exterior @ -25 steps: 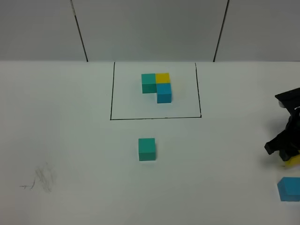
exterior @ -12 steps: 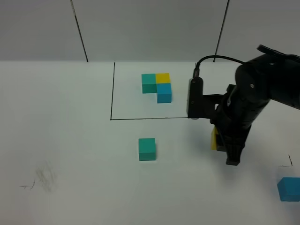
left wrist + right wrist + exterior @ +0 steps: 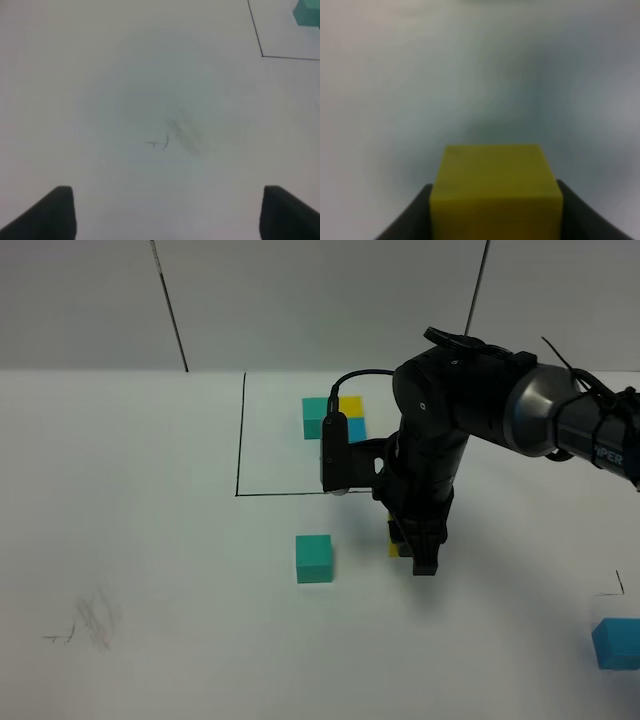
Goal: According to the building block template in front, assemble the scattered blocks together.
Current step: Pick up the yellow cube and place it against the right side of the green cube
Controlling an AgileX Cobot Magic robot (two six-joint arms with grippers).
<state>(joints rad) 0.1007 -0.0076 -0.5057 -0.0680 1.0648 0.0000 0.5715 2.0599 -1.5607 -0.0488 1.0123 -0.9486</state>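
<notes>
My right gripper [image 3: 408, 546] is clamped on the matte yellow cube [image 3: 495, 190], held a bit to the right of the loose matte teal-green cube [image 3: 313, 558]. I'd say I'm at the placing step. Next up is setting yellow flush against teal's right face, edges square, like the black-framed L-shaped template [image 3: 318, 416] behind teal. The loose matte blue cube [image 3: 615, 643] sits well off to teal's right. My left gripper [image 3: 167, 215] is wide apart and empty.

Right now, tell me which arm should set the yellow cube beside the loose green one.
Right. The right fingers hold the yellow cube close to the green cube; the left fingers hang open and empty over the pencil scribble.
</notes>
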